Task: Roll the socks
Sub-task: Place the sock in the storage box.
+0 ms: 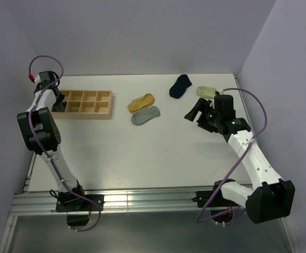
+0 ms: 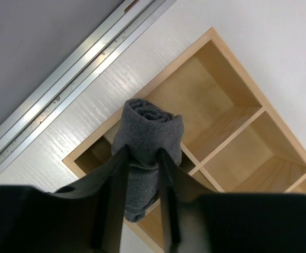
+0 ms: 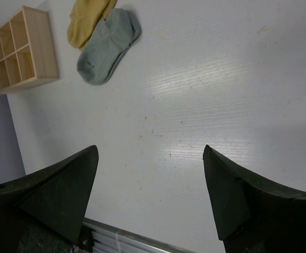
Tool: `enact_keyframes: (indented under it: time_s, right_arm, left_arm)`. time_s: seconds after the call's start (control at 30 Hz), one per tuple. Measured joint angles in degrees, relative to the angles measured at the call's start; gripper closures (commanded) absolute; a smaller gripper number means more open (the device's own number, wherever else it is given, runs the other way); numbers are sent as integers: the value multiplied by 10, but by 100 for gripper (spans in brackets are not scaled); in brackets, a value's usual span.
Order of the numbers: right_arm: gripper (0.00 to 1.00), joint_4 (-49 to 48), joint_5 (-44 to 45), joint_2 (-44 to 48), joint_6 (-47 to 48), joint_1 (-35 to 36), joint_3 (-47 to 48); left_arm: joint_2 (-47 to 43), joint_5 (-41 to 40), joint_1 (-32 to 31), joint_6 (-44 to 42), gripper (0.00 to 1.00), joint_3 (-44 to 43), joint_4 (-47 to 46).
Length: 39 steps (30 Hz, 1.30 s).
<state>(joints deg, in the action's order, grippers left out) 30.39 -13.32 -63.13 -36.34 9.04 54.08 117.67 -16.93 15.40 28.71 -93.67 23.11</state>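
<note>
Nearest us, our right fingers (image 3: 82, 174) stand wide apart over the tabletop (image 3: 195, 95), holding nothing. Just beyond lies the light grey sock (image 3: 106, 45), its edge touching the mustard sock (image 3: 89, 18). Over at the left, our left fingers (image 2: 118, 179) pinch the rolled dark grey sock (image 2: 153, 126) above an end compartment of the wooden box (image 2: 232, 100). Farthest lie the cream sock (image 1: 207, 91) and the navy sock (image 1: 180, 85), near each other.
</note>
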Motion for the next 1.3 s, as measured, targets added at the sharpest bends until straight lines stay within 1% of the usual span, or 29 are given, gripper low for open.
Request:
enact_keyframes:
  time_s: [0.1,0.27,0.5,0.6,0.77,0.87,0.9,0.93,0.97,1.0,1.07,1.1,1.2,1.3]
  right_arm:
    - [13,0,0,0,0,-1,0]
    - [13,0,1,0,0,-3,0]
    - [13,0,0,0,2,-5,0]
    - [13,0,0,0,3,-5,0]
    - [13,0,0,0,3,-6,0]
    - [13,0,0,0,3,-7,-1]
    - [13,0,0,0,3,-7,-2]
    - [13,0,0,0,3,-8,-2]
    - [14,0,-1,0,3,-8,-2]
    - [14,-1,-1,0,3,-8,-2]
    - [14,-1,-3,0,3,-8,-2]
    - [14,-2,-3,0,3,-8,-2]
    - [14,-2,-3,0,4,-8,-2]
    - [14,-2,-5,0,5,-8,-2]
  left_arm:
    - [0,-4,0,1,85,11,-1]
    - [4,-5,0,1,96,15,7]
    - [30,-2,0,8,95,11,27]
    - [50,0,1,10,94,-14,47]
    - [86,1,3,10,87,-70,98]
    - [103,2,3,9,78,-99,121]
    - [107,2,4,9,72,-107,126]
    - [110,3,4,8,70,-111,130]
    - [111,4,5,7,67,-113,131]
    - [112,5,6,7,61,-113,132]
    - [110,6,9,5,55,-111,131]
    - [106,9,10,6,50,-104,124]
    - [87,14,9,4,45,-82,104]
    - [66,12,5,3,45,-65,105]
